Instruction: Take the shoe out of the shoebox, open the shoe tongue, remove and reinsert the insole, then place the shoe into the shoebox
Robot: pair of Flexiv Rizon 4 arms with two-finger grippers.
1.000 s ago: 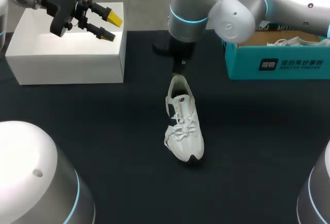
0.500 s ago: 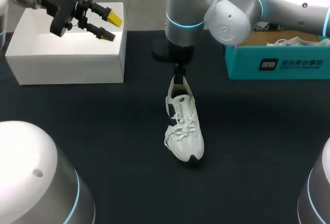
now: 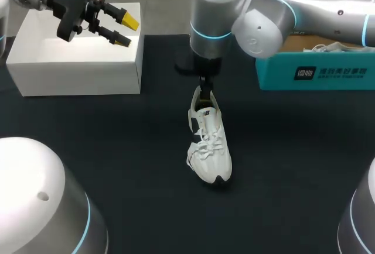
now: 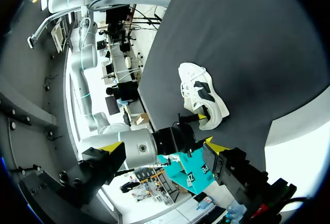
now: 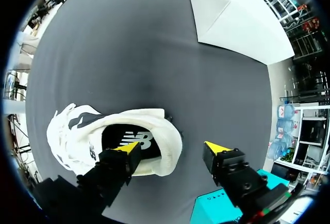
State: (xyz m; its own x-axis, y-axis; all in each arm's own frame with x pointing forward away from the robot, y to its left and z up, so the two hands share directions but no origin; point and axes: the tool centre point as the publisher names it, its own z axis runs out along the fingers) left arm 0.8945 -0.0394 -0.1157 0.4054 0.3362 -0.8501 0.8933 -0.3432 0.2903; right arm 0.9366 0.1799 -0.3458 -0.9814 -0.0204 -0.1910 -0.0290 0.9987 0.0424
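A white shoe (image 3: 208, 143) with dark trim stands upright on the black table (image 3: 117, 160), toe toward the front, laces tied. My right gripper (image 3: 203, 85) hangs just above its heel. In the right wrist view the gripper (image 5: 172, 147) is open and straddles the heel collar of the shoe (image 5: 154, 121): one finger sits over the shoe's mouth, where the dark insole (image 5: 121, 139) shows, and the other stands outside the heel, apart from it. The teal shoebox (image 3: 316, 69) is at the back right. My left gripper (image 3: 120, 26) is open and empty above the white box (image 3: 76, 49).
The white box stands at the back left of the table, and the right wrist view shows its corner (image 5: 237, 17). In the left wrist view the shoe (image 4: 201, 95) and my right arm (image 4: 139, 149) lie ahead of the open left gripper (image 4: 164, 146).
My right gripper has opened at the shoe's heel, and its wrist has shifted slightly. The shoe and the left arm have not moved.
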